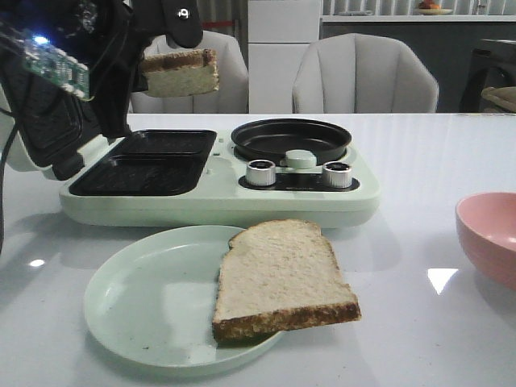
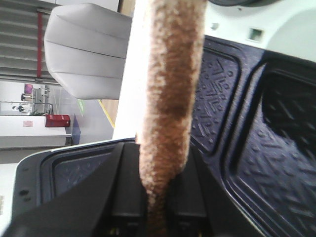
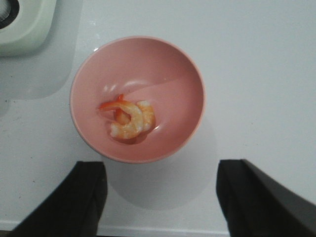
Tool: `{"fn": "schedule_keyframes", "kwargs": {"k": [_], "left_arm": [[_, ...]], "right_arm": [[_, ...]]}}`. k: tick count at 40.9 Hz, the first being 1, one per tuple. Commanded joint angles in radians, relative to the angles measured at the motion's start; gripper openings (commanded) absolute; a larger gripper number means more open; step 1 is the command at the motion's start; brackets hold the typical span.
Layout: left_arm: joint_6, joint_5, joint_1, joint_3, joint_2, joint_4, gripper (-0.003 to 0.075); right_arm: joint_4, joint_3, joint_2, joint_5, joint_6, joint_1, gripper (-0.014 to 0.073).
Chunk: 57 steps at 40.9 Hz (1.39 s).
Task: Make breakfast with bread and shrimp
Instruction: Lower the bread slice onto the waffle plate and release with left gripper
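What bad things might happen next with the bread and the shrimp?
1. The left gripper pinches the held bread slice only by one edge, high above the grill plates, so it might slip or land crooked.
2. The other bread slice hangs over the rim of the green plate; a bump might tip it onto the table.
3. The shrimp is small and curled in the pink bowl; the open right gripper might miss it.

green plate (image 1: 129, 306) front | breakfast maker (image 1: 218, 197) behind | pink bowl (image 1: 488, 234) right | chairs (image 1: 363, 76) beyond table
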Motion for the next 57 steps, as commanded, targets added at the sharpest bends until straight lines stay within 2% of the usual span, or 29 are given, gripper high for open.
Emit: {"fn": "schedule_keyframes", "kwargs": {"k": [1,6,14,25,29,36,39,45,51,57], "left_arm": [[0.029,0.028,0.045,-0.110,0.027,0.063,0.0101],[0.081,-0.007,0.086,-0.195,0.106,0.063,0.0102],[0.093,-0.050,0.139,-0.296,0.215,0.063,0.0102],[0.093,-0.071,0.166,-0.350,0.288,0.063,0.0117],[0.093,-0.088,0.168,-0.350,0.289,0.063,0.0202],[0.093,-0.094,0.168,-0.350,0.289,0.063,0.0492],[0.093,-0.079,0.168,-0.350,0.289,0.063,0.0547],[0.093,-0.021,0.168,-0.350,0.289,0.063,0.0550],[0.093,-0.021,0.154,-0.348,0.266,0.063,0.0546],[0.093,-0.051,0.147,-0.347,0.223,0.011,0.0472]], "right_arm": [[-0.002,-0.030,-0.002,-0.058,-0.003,-0.003,0.0570],[-0.002,-0.030,-0.002,-0.058,-0.003,-0.003,0.0570],[-0.002,-0.030,-0.002,-0.058,-0.003,-0.003,0.0570],[-0.002,-0.030,-0.002,-0.058,-0.003,-0.003,0.0570],[-0.002,-0.030,-0.002,-0.058,-0.003,-0.003,0.0570],[-0.002,-0.030,-0.002,-0.058,-0.003,-0.003,0.0570],[-0.002,-0.030,-0.002,-0.058,-0.003,-0.003,0.0570],[-0.002,-0.030,-0.002,-0.058,-0.003,-0.003,0.0570],[-0.002,-0.030,-0.002,-0.057,-0.003,-0.003,0.0570],[-0.002,-0.030,-0.002,-0.057,-0.003,-0.003,0.0570]]}}
